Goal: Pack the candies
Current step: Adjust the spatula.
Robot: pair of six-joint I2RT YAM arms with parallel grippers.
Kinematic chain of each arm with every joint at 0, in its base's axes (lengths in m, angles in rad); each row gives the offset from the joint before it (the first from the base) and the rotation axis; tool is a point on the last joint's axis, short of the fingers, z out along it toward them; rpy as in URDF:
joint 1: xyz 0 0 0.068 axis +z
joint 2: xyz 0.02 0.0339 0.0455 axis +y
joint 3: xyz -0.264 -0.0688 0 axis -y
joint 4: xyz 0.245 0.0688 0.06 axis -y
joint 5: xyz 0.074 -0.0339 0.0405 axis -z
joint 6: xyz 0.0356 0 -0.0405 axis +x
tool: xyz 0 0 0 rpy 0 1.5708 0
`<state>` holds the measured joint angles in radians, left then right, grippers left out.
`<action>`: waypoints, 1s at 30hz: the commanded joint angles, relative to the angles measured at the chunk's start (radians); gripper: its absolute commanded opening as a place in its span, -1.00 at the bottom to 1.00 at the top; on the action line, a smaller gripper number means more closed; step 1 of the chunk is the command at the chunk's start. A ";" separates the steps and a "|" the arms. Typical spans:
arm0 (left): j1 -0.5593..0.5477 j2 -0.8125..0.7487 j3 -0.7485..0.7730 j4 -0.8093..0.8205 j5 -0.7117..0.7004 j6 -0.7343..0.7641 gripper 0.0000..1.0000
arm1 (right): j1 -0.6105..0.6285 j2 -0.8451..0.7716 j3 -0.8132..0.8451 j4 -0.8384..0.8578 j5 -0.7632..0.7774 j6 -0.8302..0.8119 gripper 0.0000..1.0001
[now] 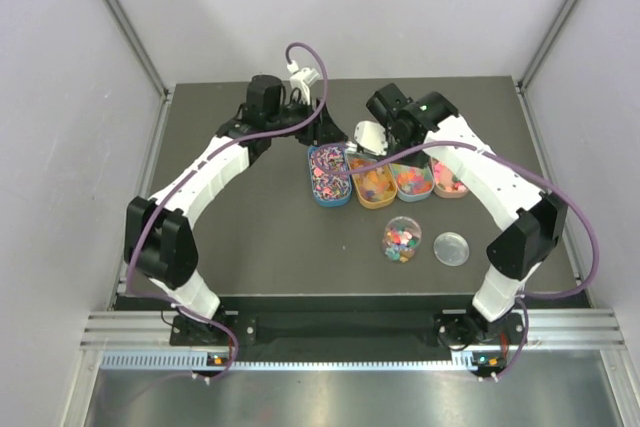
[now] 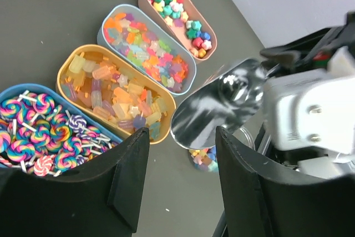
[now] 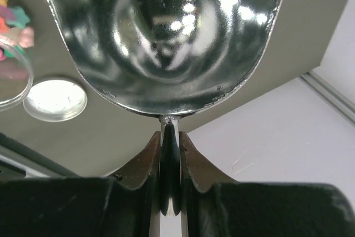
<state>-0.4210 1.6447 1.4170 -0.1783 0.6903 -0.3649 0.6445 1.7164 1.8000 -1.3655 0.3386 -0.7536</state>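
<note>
Four oval trays of candies lie side by side; the right gripper pinches the handle of the scoop, the left gripper stands spread.

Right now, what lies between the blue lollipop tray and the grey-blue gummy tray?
The orange tray of pastel candies lies between them, side by side; the left wrist view shows it clearly.

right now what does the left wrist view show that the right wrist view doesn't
Only the left wrist view: the four oval trays full of candies. Only the right wrist view: the loose jar lid, and the right gripper shut on the handle of the silver scoop. Both: that scoop, empty, and a sliver of the jar.
</note>
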 commanded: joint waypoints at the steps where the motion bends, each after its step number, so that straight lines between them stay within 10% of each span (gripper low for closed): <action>1: -0.005 0.010 -0.003 0.046 0.014 0.003 0.12 | 0.015 0.009 0.093 -0.110 0.005 0.020 -1.00; 30: -0.013 0.156 0.072 0.077 0.002 -0.009 0.13 | 0.044 -0.130 0.274 0.057 -0.257 0.079 -1.00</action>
<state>-0.4278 1.7855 1.4502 -0.1349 0.6914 -0.3763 0.6701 1.6466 2.0129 -1.3895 0.1478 -0.7109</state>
